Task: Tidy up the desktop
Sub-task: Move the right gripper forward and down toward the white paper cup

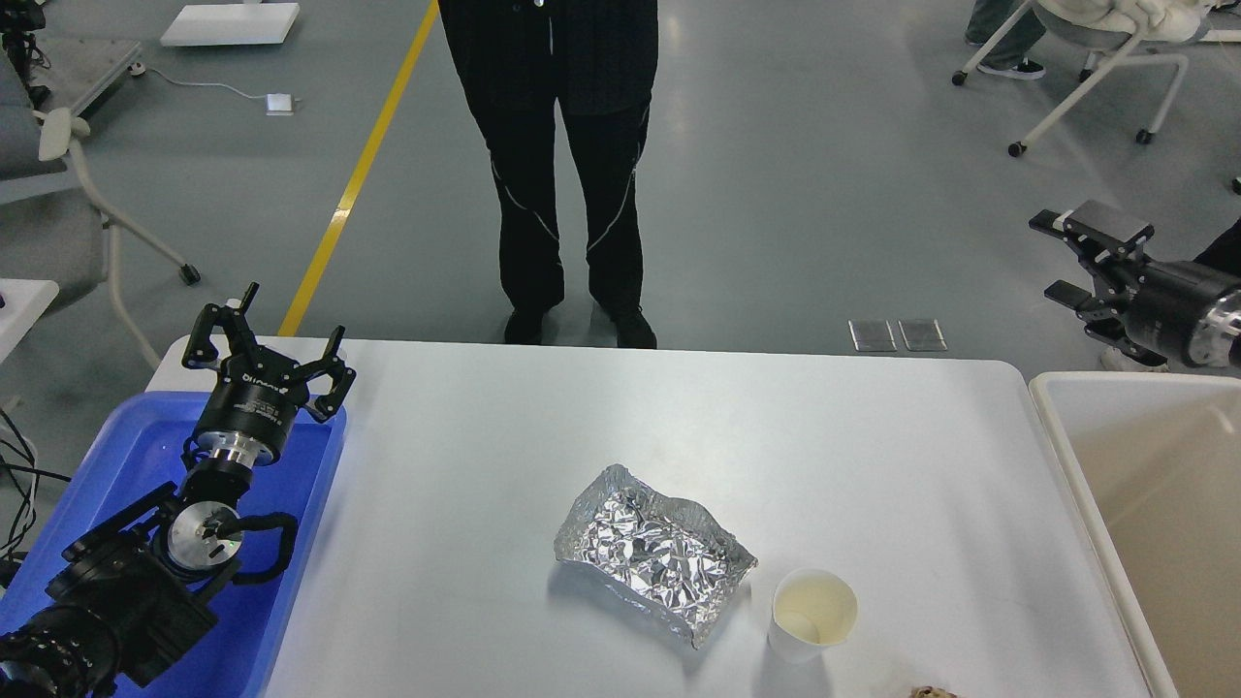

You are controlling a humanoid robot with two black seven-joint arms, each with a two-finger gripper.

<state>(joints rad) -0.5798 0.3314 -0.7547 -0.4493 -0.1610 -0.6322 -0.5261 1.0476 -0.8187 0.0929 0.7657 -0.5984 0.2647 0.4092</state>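
Head view: white desktop (465, 465) centre, bearing crumpled foil packet (652, 551) beside paper cup (812, 613); left gripper (267, 334) above blue tray (145, 456), jaws wide; right gripper (1057, 257) beyond beige bin (1066, 436), jaws spread, empty

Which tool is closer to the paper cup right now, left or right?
Right, though not by much. The right tool hangs open above and right of the paper cup, beyond the desktop. The left tool is open far left, over the blue tray.
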